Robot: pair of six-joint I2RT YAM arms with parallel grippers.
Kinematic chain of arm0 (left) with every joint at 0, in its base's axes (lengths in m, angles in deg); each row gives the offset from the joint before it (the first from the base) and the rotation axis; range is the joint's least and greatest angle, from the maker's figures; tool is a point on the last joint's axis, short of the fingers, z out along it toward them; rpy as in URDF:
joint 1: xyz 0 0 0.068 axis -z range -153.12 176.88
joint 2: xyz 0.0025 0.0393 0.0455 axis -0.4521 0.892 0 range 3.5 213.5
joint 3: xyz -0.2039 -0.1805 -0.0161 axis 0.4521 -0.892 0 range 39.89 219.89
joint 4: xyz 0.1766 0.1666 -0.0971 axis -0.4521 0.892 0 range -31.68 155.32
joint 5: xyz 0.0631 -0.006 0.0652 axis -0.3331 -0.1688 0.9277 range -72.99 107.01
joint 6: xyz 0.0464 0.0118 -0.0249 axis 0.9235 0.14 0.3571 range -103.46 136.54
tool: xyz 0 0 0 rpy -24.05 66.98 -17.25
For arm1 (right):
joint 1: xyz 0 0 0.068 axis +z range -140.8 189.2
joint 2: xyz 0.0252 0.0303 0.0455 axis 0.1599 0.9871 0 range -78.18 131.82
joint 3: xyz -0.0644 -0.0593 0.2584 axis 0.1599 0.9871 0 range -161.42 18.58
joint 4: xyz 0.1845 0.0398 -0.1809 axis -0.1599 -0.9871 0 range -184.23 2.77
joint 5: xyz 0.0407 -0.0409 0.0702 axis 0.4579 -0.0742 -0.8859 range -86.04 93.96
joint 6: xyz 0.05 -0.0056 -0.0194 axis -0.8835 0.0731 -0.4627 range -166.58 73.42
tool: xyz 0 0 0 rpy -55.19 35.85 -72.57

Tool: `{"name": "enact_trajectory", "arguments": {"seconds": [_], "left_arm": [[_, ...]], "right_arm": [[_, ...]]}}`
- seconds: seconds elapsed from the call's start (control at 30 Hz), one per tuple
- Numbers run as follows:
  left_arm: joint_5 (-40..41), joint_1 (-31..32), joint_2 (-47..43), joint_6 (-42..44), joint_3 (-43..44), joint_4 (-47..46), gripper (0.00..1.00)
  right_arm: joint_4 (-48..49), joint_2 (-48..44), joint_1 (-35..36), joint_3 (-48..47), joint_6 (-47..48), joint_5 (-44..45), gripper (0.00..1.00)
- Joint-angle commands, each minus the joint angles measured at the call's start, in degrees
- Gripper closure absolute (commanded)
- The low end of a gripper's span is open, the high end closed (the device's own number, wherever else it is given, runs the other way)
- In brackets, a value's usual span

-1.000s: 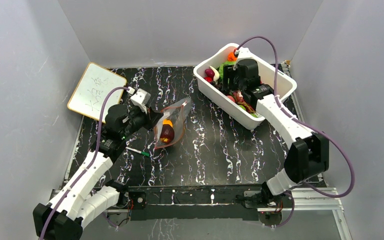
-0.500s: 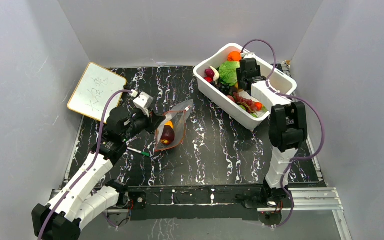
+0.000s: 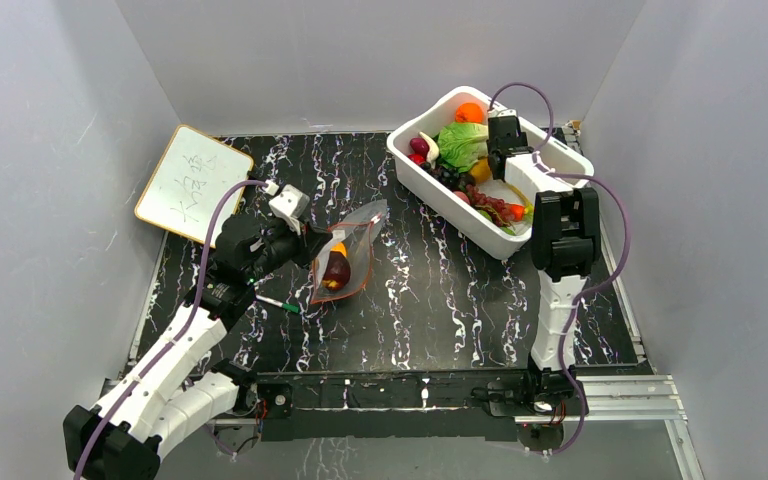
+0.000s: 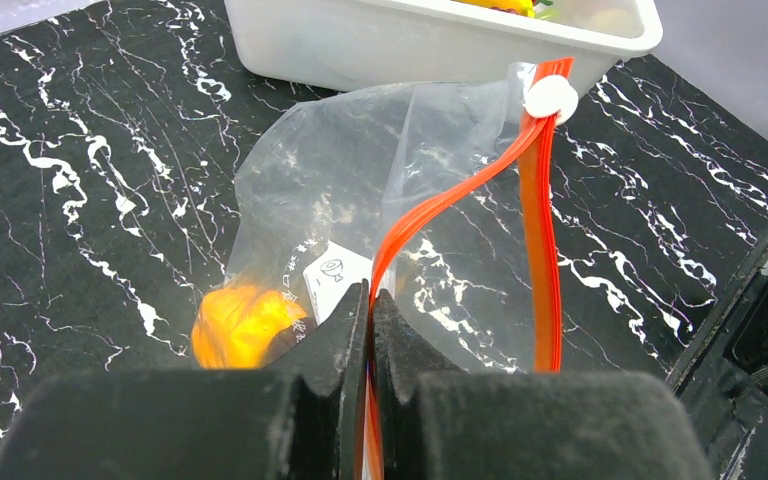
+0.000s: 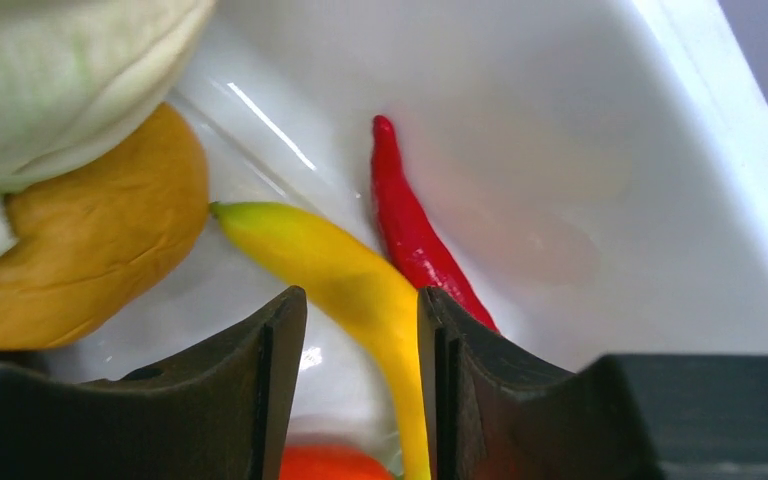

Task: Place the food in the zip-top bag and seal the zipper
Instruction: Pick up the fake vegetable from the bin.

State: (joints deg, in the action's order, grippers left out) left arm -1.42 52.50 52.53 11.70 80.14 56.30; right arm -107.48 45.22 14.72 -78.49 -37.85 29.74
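The clear zip-top bag (image 3: 352, 240) lies on the black marbled table, holding an orange piece (image 4: 240, 322) and a dark purple piece (image 3: 337, 268). My left gripper (image 4: 371, 295) is shut on one side of its red-orange zipper (image 4: 460, 195), and the bag mouth gapes open. My right gripper (image 5: 360, 295) reaches down into the white tub (image 3: 460, 215). Its jaws stand apart around a yellow pepper (image 5: 350, 275), which touches the right finger with a gap on the left. A red chili (image 5: 415, 240) lies just beyond.
The tub also holds a green-white lettuce (image 3: 460, 143), an orange-brown piece (image 5: 100, 240), an orange fruit (image 3: 470, 112) and purple grapes. A whiteboard (image 3: 193, 182) lies at the far left. A green-and-white pen (image 3: 278, 302) rests by the left arm.
The right arm has folded upright and its gripper has shifted right in the tub, down over the yellow pepper, with the jaws narrowing. The left gripper keeps its hold on the zipper.
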Motion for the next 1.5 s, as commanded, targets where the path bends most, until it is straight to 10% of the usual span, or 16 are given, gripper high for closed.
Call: {"name": "enact_trajectory", "arguments": {"seconds": [0.0,0.97,1.13,1.47], "left_arm": [[0.24,0.3,-0.13,0.96,0.31,-0.3,1.0],[0.96,0.33,-1.3,1.77,0.36,0.34,1.0],[1.02,0.37,-1.4,1.76,0.43,0.33,1.0],[1.34,0.37,-2.0,0.93,0.11,0.14,1.0]], "right_arm": [[8.07,1.65,-0.41,-2.81,3.5,5.6,0.59],[18.3,11.45,-1.85,-4.64,9.81,13.49,0.73],[18.66,11.15,-1.95,-5.07,10.95,13.1,0.87],[15.78,-8.4,2.23,6.69,5.67,7.51,1.0]]}}
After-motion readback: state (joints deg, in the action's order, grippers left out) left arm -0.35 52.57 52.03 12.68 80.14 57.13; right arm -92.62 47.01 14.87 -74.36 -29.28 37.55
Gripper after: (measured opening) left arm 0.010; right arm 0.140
